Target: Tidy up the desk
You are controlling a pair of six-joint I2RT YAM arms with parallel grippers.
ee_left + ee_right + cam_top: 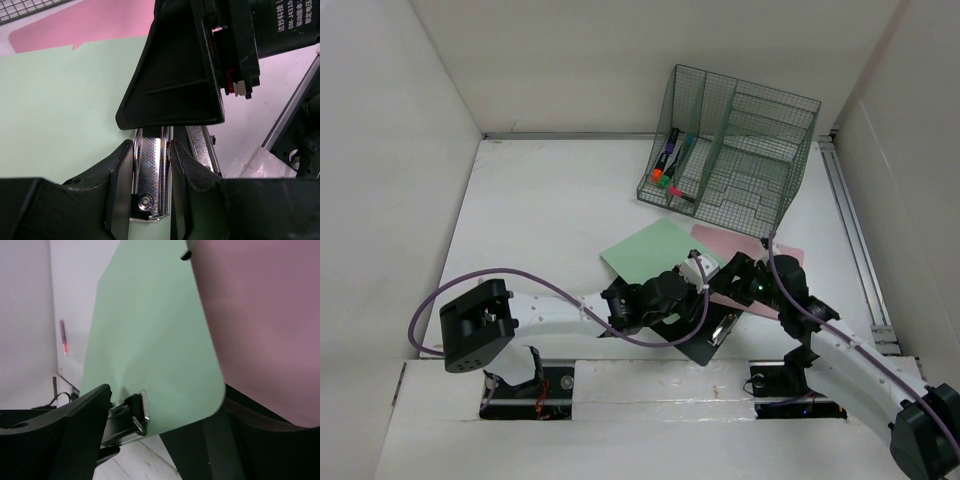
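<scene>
The white desk holds a green sheet and a pink sheet lying over a black clipboard near the front. My left gripper is shut on the green sheet's metal clip, one finger on each side. My right gripper hovers just right of it, jaws open, with the green sheet's rounded corner lying between its fingers. The pink sheet lies beyond its right finger. The clip's end shows beside its left finger.
A dark green wire-mesh organizer stands at the back right, with markers in its left compartment. White panel walls border the desk. A metal rail runs along the right edge. The left arm's purple cable loops over the front left.
</scene>
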